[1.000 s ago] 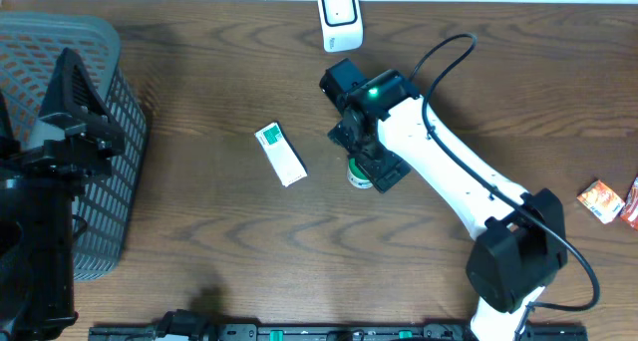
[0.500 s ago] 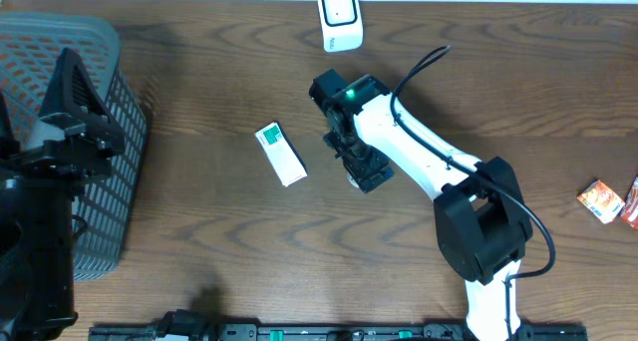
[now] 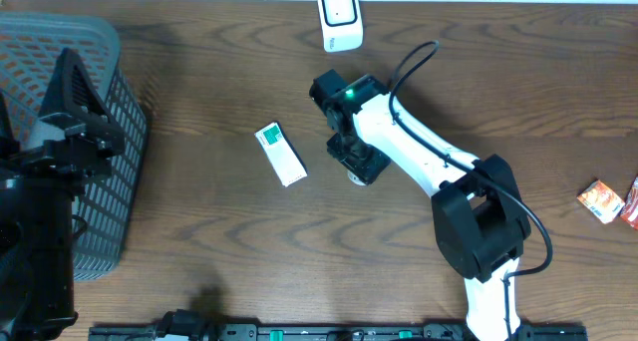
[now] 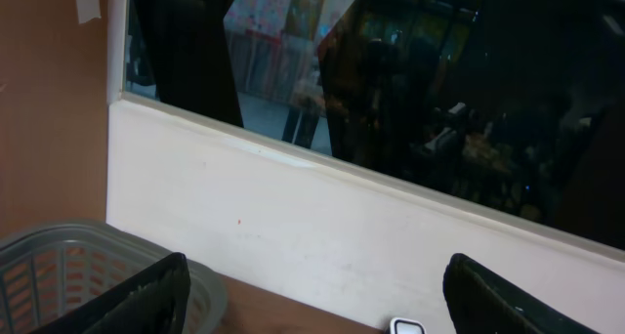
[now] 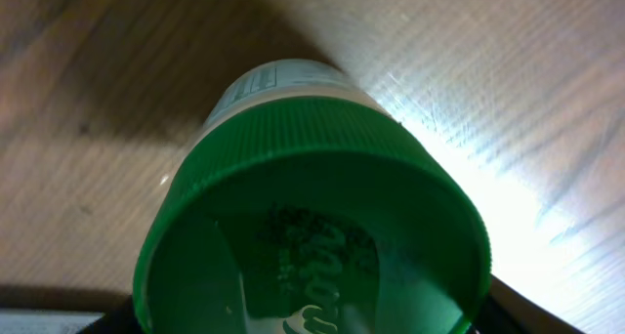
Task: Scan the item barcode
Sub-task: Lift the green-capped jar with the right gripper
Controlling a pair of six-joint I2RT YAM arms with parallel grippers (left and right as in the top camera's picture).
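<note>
Wooden table, grey basket, green-capped bottle

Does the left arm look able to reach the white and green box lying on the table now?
Probably yes. The box lies in the open on bare wood, and nothing stands between it and the left arm, which is raised above the basket.

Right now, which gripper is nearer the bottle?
Right. The right gripper is down over the bottle; the left gripper sits far off, by the basket.
</note>
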